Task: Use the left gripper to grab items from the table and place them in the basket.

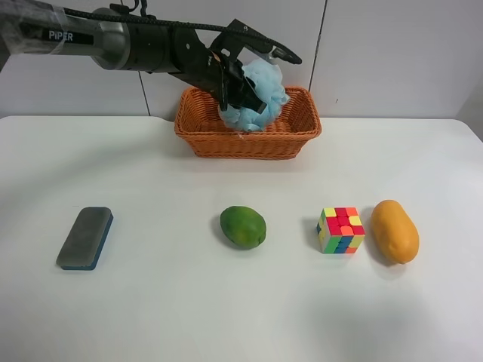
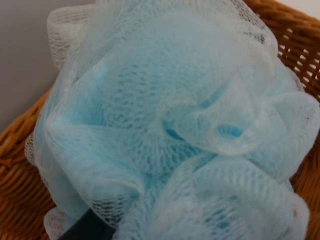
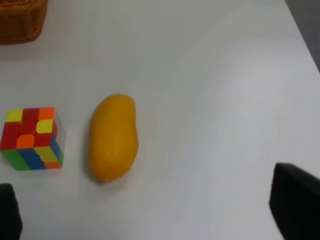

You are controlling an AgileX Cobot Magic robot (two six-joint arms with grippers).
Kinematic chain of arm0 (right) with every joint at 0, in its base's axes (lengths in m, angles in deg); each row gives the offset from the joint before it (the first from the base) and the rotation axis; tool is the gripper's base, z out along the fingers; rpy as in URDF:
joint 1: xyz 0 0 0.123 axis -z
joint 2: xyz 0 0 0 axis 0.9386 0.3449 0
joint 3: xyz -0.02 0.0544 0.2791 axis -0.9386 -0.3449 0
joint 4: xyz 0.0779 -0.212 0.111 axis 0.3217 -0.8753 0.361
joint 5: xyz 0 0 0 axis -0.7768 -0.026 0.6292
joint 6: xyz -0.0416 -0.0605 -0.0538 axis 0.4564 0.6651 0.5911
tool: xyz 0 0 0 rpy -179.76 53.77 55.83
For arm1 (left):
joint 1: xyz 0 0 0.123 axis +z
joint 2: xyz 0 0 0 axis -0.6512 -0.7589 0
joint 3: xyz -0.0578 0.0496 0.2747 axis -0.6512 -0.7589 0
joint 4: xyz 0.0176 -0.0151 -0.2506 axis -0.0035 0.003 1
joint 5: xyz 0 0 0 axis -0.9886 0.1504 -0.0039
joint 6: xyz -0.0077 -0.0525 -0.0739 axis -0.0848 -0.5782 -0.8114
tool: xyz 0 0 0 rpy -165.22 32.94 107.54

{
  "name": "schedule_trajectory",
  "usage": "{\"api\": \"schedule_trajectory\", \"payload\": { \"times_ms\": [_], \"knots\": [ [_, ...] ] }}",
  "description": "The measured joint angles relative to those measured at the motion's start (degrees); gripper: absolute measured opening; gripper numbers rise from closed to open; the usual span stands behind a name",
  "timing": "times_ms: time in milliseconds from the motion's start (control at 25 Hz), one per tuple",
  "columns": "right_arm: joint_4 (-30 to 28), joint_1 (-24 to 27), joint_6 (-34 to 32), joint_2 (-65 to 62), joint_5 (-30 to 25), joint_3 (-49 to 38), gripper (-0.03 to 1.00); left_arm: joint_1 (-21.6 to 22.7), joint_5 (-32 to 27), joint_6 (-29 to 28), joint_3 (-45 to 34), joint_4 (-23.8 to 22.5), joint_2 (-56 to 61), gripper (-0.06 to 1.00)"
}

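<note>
My left gripper (image 1: 264,79) reaches over the wicker basket (image 1: 249,143) at the table's back. Its jaws are closed on the light-blue pouf (image 1: 260,94), whose lower part sits in the basket. In the left wrist view the pouf (image 2: 165,125) fills the frame, uncrushed, with basket weave (image 2: 295,45) behind it and one dark finger (image 2: 85,230) at its edge. On the white table (image 1: 189,302) lie a grey-topped blue block (image 1: 85,237), a green mango (image 1: 243,227), a puzzle cube (image 1: 341,230) and an orange mango (image 1: 395,231).
My right gripper (image 3: 150,215) is open and empty, well above the table, with the cube (image 3: 32,139) and orange mango (image 3: 113,137) ahead of it. A basket corner (image 3: 20,20) shows in that view. A white wall stands behind the table.
</note>
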Motion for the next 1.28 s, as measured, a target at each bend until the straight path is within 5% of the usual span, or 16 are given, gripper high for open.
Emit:
{"api": "schedule_trajectory", "payload": {
  "times_ms": [320, 400, 520, 600, 960, 1120, 1280],
  "knots": [
    [0.0, 0.0, 0.0, 0.0, 0.0, 0.0, 0.99, 0.1, -0.8, 0.0, 0.4, 0.1, 0.0, 0.32],
    [0.0, 0.0, 0.0, 0.0, 0.0, 0.0, 0.99, 0.1, -1.3, -0.1, 0.4, 0.1, 0.0, 0.46],
    [0.0, 0.0, 0.0, 0.0, 0.0, 0.0, 0.99, 0.2, -1.5, -1.2, 0.4, 0.2, 0.0, 0.85],
    [0.0, 0.0, 0.0, 0.0, 0.0, 0.0, 0.99, 0.2, -1.5, -1.6, 0.4, 0.2, 0.1, 0.94],
    [0.0, 0.0, 0.0, 0.0, 0.0, 0.0, 0.99, 0.2, -4.7, -3.4, 0.4, 0.2, 1.9, 0.99],
    [0.0, 0.0, 0.0, 0.0, 0.0, 0.0, 0.99, 1.2, -12.7, -6.6, 0.4, -1.5, 7.5, 0.99],
    [0.0, 0.0, 0.0, 0.0, 0.0, 0.0, 0.99, 3.2, -24.8, -12.9, 0.4, -8.0, 16.3, 0.99]
  ]
}}
